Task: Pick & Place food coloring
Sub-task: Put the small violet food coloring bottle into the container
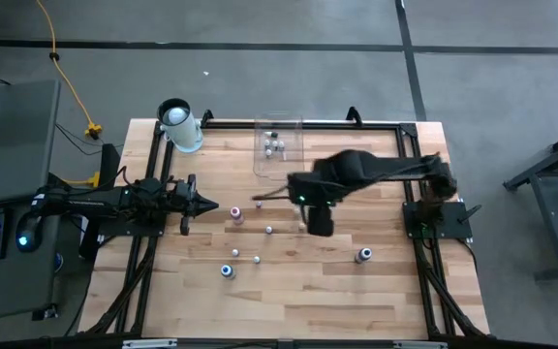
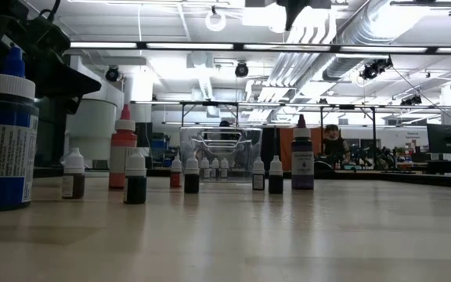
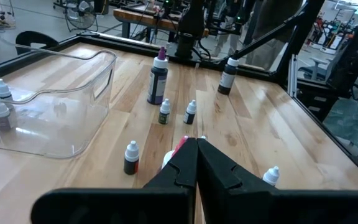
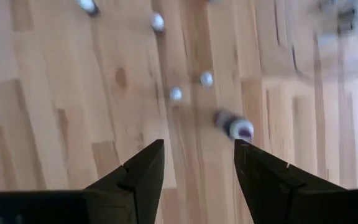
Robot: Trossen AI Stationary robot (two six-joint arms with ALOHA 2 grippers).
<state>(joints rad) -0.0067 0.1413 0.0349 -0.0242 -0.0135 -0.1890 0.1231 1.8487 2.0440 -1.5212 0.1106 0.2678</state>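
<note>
Our right claw (image 1: 318,225) hangs wide and empty above mid-worktop (image 1: 356,291), where most food coloring bottles (image 1: 229,270) stand scattered and a few sit inside the clear bin (image 1: 279,145), while our left claw (image 1: 206,206) rests closed at the left side.

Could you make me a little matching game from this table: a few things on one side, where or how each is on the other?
Things:
1. left gripper
2. right gripper
3. clear bin
4. white cylinder

States:
A. holds a few small bottles
B. fingers shut, empty
C. fingers open above the table
D. stands at the table's far left corner

Pairs: 1-B, 2-C, 3-A, 4-D
</note>
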